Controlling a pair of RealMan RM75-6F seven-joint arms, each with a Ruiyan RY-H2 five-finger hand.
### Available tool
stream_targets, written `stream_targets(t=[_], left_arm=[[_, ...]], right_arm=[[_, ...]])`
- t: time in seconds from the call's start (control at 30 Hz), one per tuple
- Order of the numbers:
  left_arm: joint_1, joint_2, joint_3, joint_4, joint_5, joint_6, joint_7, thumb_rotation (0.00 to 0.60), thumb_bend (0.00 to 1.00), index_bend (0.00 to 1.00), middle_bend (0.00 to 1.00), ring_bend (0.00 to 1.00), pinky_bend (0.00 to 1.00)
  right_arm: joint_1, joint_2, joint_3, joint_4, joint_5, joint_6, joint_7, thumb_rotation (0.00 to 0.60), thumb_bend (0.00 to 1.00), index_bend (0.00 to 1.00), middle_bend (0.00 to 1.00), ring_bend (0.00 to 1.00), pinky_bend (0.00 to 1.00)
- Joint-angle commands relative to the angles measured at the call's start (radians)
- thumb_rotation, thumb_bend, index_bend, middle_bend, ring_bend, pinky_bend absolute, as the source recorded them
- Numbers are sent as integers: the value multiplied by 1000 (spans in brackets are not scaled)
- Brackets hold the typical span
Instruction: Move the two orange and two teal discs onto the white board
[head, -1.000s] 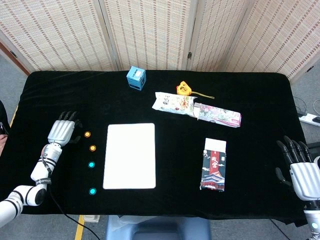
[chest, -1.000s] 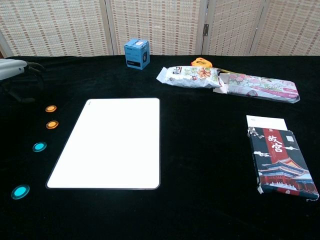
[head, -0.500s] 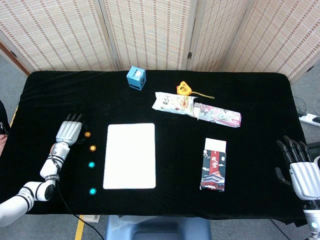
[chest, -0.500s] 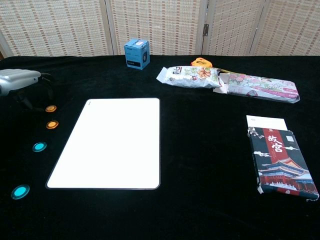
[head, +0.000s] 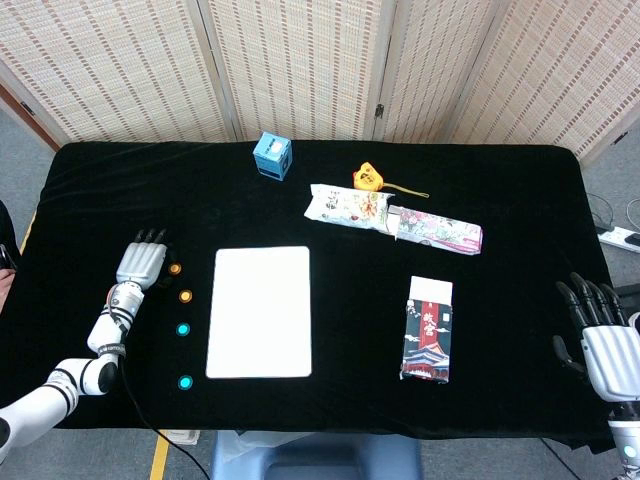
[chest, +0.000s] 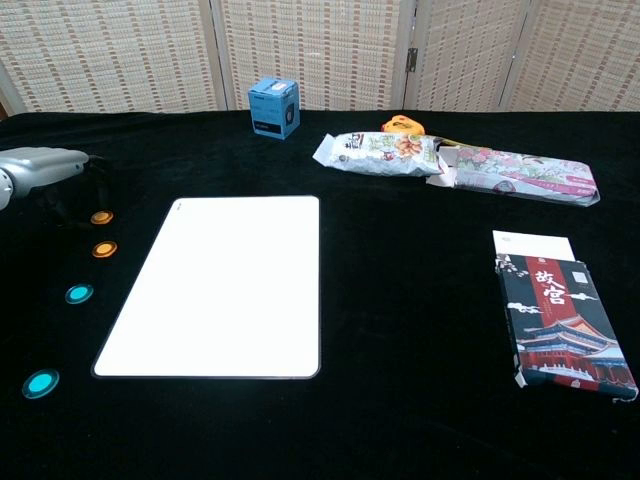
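Note:
Two orange discs (head: 175, 268) (head: 185, 296) and two teal discs (head: 183, 329) (head: 185, 382) lie in a column on the black cloth, just left of the white board (head: 260, 311). The chest view shows the same orange discs (chest: 101, 217) (chest: 104, 249), teal discs (chest: 79, 294) (chest: 39, 383) and white board (chest: 225, 286). My left hand (head: 140, 264) hovers right beside the upper orange disc with its fingers apart and holding nothing; the left hand (chest: 40, 170) enters the chest view at the left edge. My right hand (head: 605, 345) is open at the table's front right corner, far from the discs.
A blue box (head: 272, 156) stands at the back. An orange tape measure (head: 369, 177), a snack bag (head: 347, 207) and a floral packet (head: 440, 231) lie behind the board to the right. A printed box (head: 428, 329) lies right of the board.
My left hand has moved down, closing in on the upper orange disc. The right hand has stayed in place. The discs have not moved.

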Motion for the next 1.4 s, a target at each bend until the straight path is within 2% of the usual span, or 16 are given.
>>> stream_targets(t=[0.03,0.63,0.93,1.13,1.4], left_arm=[[-4,-8,0,11,-2,-3,-2,600,347,449,98,0,0],[-24,-39,-5,65,-44,-50,14,600,351,473,98,0,0],[-21,-40,0,61,-21,-39,-18,600,361,517,98,0,0],[-22,-18,0,23,9,-8,-34,600,371,522,98,0,0],[-47,28,-12,-105,45,33,-26,600,375,520,98,0,0]], right_arm=[[-1,0,0,2,2,0,1,600,475,0,0,2,0],[-7,-4,2,13,15,-1,14,600,475,0,0,1,0],[-6,-5,3,12,16,-4,12,600,475,0,0,1,0],[-4,-4,4,10,16,-5,9,600,475,0,0,1,0],[-7,-1,4,3,14,0,6,600,475,0,0,0,0]])
